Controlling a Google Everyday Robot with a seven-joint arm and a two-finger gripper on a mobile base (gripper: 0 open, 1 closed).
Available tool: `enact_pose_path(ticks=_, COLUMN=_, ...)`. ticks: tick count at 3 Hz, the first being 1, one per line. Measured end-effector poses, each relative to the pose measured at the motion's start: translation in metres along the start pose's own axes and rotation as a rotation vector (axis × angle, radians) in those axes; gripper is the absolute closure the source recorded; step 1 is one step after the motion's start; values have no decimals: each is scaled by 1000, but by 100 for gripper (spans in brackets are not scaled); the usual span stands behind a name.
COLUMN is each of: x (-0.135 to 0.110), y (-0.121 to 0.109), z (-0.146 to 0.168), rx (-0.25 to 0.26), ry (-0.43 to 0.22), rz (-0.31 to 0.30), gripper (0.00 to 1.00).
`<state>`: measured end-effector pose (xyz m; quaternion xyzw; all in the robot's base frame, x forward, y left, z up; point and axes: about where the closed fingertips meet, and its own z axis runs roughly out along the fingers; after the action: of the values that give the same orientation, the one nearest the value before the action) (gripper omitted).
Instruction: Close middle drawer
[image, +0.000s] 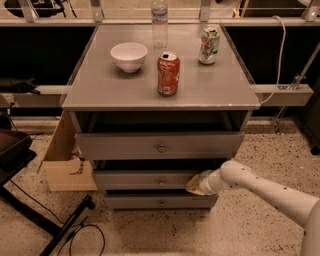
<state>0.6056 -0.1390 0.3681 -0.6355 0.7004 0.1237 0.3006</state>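
The middle drawer (145, 179) is sitting slightly pulled out, the right end of its front touching the gripper (195, 184); open or closed, I cannot tell. The push seems to be underway, calling for straight inward pressure. Above the jaws, the top drawer (125, 145) is jutting out.

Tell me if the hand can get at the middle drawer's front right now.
Probably yes. The hand sits at the right end of the middle drawer front, seemingly touching it, and nothing stands between them.
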Motion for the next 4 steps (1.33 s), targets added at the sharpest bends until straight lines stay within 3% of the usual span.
enact_pose_path(ticks=1, x=0, y=0, z=0, rx=0, ry=0, rz=0, gripper=8)
enact_pose_path(ticks=2, x=0, y=0, z=0, rx=0, ry=0, rz=0, gripper=0)
enact_pose_path(ticks=3, x=0, y=0, z=0, rx=0, ry=0, rz=0, gripper=0)
enact_pose_path(ticks=4, x=0, y=0, z=0, rx=0, ry=0, rz=0, gripper=19)
